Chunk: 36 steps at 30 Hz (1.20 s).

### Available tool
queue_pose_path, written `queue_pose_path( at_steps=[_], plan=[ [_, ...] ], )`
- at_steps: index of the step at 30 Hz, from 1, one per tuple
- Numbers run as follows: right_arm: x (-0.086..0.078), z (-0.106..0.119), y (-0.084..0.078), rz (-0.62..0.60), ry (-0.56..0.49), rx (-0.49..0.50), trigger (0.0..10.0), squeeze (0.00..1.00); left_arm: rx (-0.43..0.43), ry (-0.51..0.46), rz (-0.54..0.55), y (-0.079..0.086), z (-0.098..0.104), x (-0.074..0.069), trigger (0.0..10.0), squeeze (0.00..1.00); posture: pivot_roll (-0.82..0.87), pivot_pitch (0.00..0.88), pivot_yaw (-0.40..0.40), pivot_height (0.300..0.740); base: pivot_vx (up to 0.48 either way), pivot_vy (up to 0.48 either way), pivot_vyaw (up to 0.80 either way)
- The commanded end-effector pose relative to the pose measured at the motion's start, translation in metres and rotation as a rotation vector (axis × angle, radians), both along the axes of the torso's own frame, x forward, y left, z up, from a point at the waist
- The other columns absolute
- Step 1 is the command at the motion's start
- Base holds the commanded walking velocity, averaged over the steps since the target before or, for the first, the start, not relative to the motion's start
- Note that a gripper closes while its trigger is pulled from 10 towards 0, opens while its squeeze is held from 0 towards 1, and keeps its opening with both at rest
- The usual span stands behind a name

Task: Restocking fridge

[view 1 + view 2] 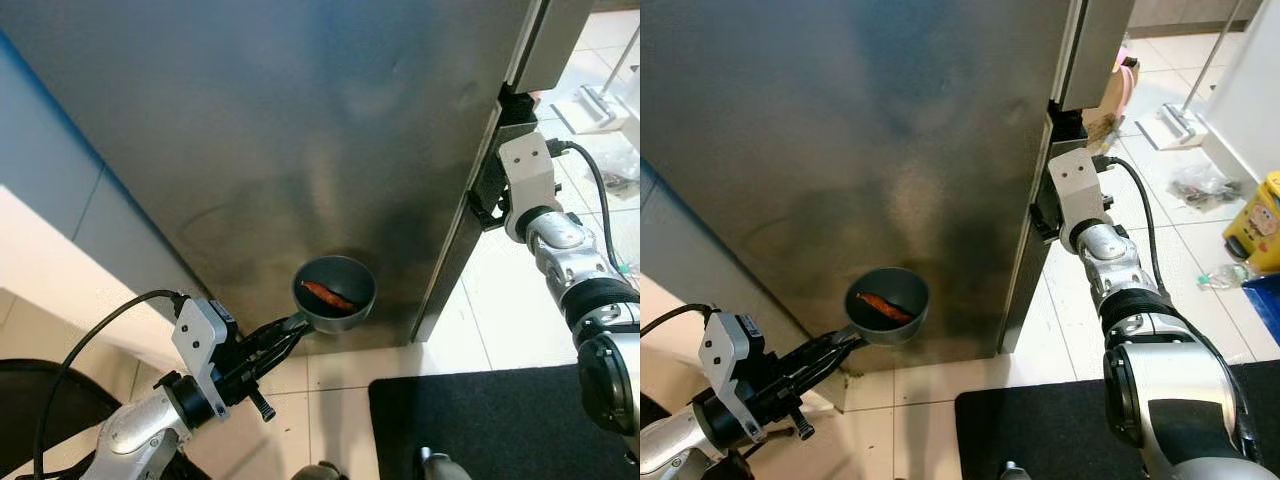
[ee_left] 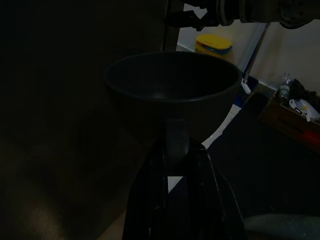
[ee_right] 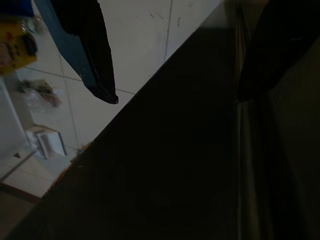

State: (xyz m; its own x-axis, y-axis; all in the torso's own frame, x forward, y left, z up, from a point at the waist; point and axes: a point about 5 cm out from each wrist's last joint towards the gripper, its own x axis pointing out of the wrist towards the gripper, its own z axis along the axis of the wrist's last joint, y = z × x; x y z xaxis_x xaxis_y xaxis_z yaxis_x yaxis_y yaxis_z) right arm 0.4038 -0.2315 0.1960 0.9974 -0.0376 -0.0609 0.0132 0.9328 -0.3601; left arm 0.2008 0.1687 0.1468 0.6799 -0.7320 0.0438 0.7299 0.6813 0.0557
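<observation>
While the left end effector (image 1: 283, 335) sits low centre-left of the head view, its two black fingers are clamped together on the short stub handle of a small dark grey round metal bowl-pan (image 1: 334, 293). That pan hangs in front of the lower part of the brushed stainless-steel fridge door (image 1: 300, 130), close to it; contact unclear. One reddish-brown elongated piece of food (image 1: 328, 296), maybe a chilli or sausage, lies on the pan's floor.

Handling, my read: pan is rigid and light, but held by a stub handle it acts as a lever, so any wrist roll tips it. Contents loose and likely to slide, so keep the rim level. Handle looks smooth; the grip is near the pan wall, which is the right place to hold.

Right end effector (image 1: 487, 190) is at the upper right, at the fridge door's right edge where the seam and dark handle strip (image 1: 452, 250) run. Right wrist view shows its fingers (image 3: 95, 55) spread apart, straddling that edge, not closed on anything.

Door looks closed. Judgement: next step is pulling it open before the pan can go in. Black floor mat (image 1: 480, 425) at lower right, on tile.
</observation>
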Motion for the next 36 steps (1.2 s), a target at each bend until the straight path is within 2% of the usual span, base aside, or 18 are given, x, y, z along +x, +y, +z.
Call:
queue_pose_path(
  at_steps=[1, 8, 15, 19, 22, 28, 36],
  plan=[
    [-0.003, 0.026, -0.035, -0.178, -0.089, -0.001, 10.0, 0.00, 0.002, 0.004, -0.002, -0.002, -0.002, -0.001, 10.0, 0.00, 0.14, 0.190, 0.034, 0.740, 0.000, 0.000, 0.00],
    [-0.009, 0.025, -0.053, -0.265, -0.089, 0.001, 10.0, 0.00, 0.004, 0.004, -0.007, -0.001, -0.002, -0.001, 10.0, 0.00, 0.14, 0.186, 0.037, 0.740, 0.000, 0.000, 0.00],
    [-0.012, 0.024, -0.059, -0.296, -0.085, 0.002, 10.0, 0.00, 0.003, 0.005, -0.013, -0.002, -0.002, -0.001, 10.0, 0.00, 0.13, 0.184, 0.038, 0.740, 0.000, 0.000, 0.00],
    [-0.017, 0.023, -0.070, -0.354, -0.080, -0.003, 10.0, 0.00, -0.002, 0.003, -0.022, -0.004, -0.002, -0.001, 10.0, 0.00, 0.13, 0.182, 0.039, 0.740, 0.000, 0.000, 0.00],
    [-0.017, 0.022, -0.071, -0.361, -0.080, -0.003, 10.0, 0.00, -0.003, 0.003, -0.023, -0.004, -0.002, -0.001, 10.0, 0.00, 0.13, 0.182, 0.039, 0.740, 0.000, 0.000, 0.00],
    [-0.023, 0.018, -0.084, -0.420, -0.066, -0.004, 10.0, 0.00, -0.009, 0.004, -0.032, -0.006, -0.002, -0.001, 10.0, 0.00, 0.13, 0.180, 0.041, 0.740, 0.000, 0.000, 0.00],
    [-0.028, 0.015, -0.091, -0.448, -0.058, -0.008, 10.0, 0.00, -0.013, 0.002, -0.043, -0.008, -0.002, 0.000, 10.0, 0.00, 0.13, 0.177, 0.043, 0.740, 0.000, 0.000, 0.00]
  ],
)
